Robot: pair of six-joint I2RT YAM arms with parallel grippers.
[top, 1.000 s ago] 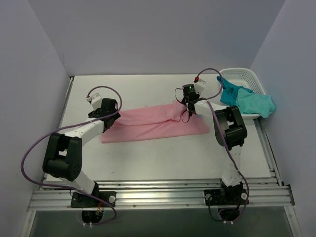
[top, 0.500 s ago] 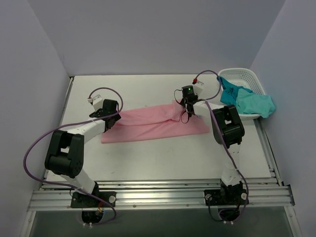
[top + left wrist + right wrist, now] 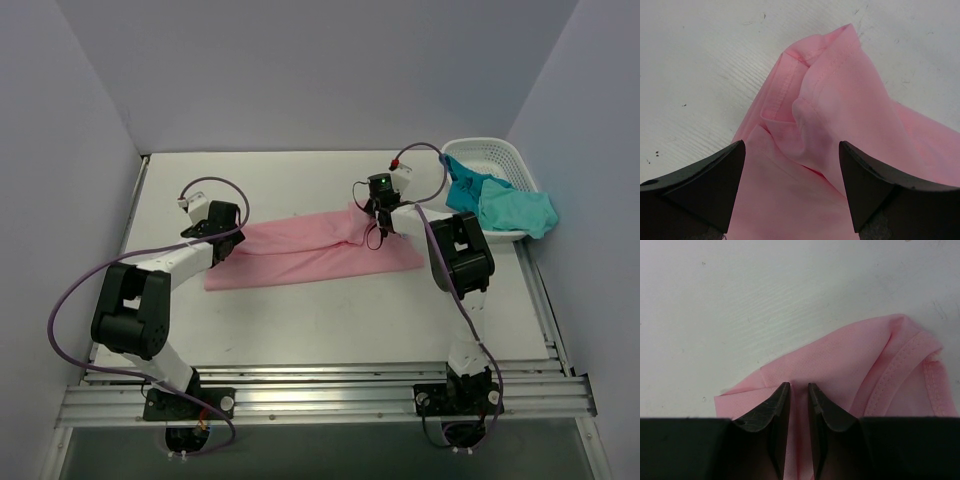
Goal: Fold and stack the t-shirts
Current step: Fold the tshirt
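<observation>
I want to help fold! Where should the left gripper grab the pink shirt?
On the puffed-up fold at the pink shirt's left end, coming down at a slant from above. That ridge stands up between the open left gripper's fingers, so they can pinch it; the rest lies flat on the table.

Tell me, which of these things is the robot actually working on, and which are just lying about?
Part of the job:
light pink fabric t-shirt
teal and turquoise fabric shirts

Just lying about:
white plastic lattice basket holding those shirts
white table
</observation>
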